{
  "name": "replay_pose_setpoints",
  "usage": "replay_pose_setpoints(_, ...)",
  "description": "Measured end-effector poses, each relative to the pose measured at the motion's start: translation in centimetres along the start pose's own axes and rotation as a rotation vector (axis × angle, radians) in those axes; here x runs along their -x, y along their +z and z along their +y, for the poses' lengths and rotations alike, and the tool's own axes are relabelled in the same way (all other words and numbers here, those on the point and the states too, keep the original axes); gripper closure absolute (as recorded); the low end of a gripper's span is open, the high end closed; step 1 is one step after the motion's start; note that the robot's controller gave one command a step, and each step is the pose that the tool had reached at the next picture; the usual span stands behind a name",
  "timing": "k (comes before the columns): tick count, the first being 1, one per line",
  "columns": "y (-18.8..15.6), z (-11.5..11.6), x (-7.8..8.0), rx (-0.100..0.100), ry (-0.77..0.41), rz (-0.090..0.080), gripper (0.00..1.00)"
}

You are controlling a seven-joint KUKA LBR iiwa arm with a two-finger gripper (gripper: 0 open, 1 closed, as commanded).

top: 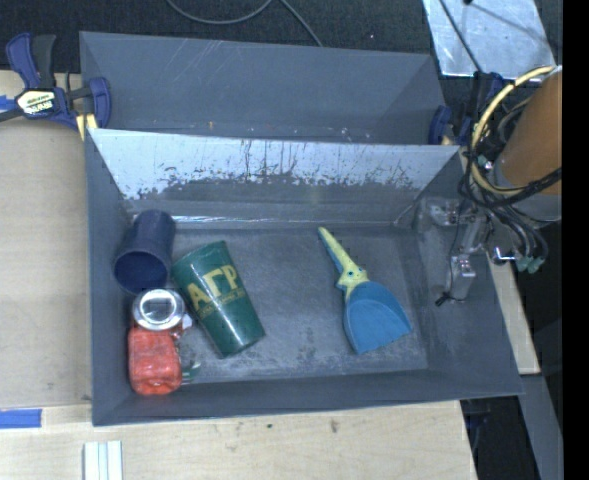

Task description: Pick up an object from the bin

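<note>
At least five items lie in the bin (106, 308). I see the pincer (456, 286) by the right wall, near the blue scoop (376, 322); spread or pressed together, I cannot tell.

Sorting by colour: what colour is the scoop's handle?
The handle is yellow-green, the scoop blue; the camera view shows it.

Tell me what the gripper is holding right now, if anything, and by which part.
Nothing: the two-finger gripper hangs bare by the grey metal bin's right wall, apart from the blue plastic scoop with a yellow handle.
</note>
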State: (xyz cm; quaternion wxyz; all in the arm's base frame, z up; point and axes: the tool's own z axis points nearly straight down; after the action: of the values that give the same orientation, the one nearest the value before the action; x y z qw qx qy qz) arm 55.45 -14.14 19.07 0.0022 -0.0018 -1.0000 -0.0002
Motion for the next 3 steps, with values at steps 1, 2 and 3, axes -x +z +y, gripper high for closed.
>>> replay_pose_setpoints(1, -0.5, 0.1, 0.2, -0.001, -0.003, -0.008, 0.0)
replay_pose_setpoints(2, 5.4, 1.3, -1.3, -0.002, 0.027, -0.011, 0.0)
replay_pose_setpoints(3, 8.5, 1.9, -2.4, 0.001, 0.056, -0.001, 0.0)
